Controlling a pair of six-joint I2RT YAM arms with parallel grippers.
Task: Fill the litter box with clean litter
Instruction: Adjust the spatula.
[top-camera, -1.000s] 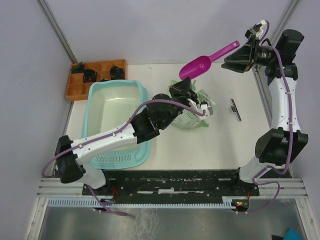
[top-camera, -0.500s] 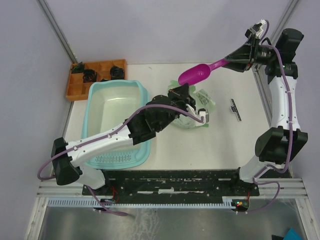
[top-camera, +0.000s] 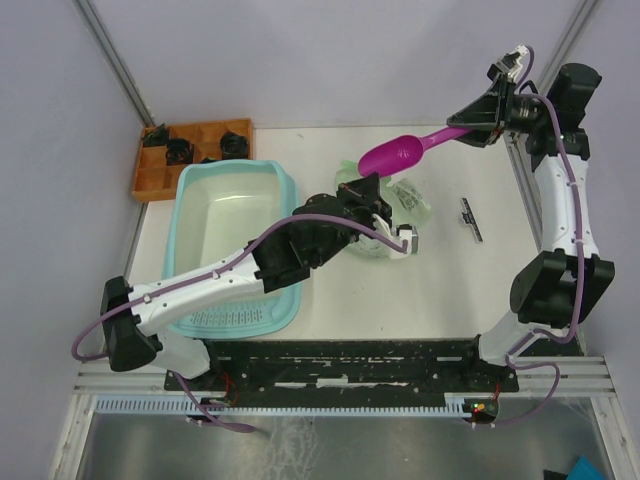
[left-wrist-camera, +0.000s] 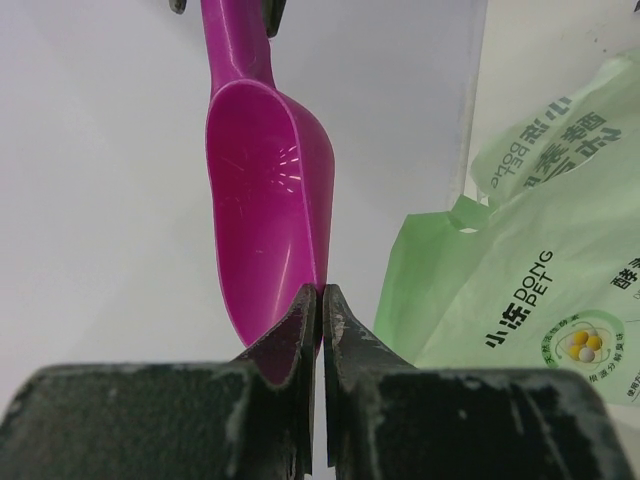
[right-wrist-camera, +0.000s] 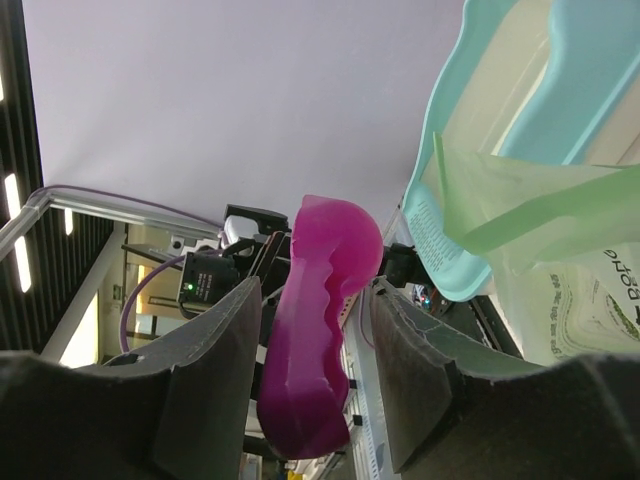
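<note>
Teal plastic, rounded at the corners, the litter box (top-camera: 225, 215) sits unmoved on the left of the table, its whitish floor showing and its ribbed slotted ledge at the near short end. The orange tray (top-camera: 150, 180) stands just behind it. Near its right wall lies the crumpled green printed bag (top-camera: 410, 198). The magenta scoop (top-camera: 390, 155) has been lowered slightly since a second ago and is now held bowl-first over the bag. The right gripper's open fingers are around its handle. The left gripper (left-wrist-camera: 320, 295) has closed to a hairline gap, with the rim of the scoop's bowl caught between its fingers.
</note>
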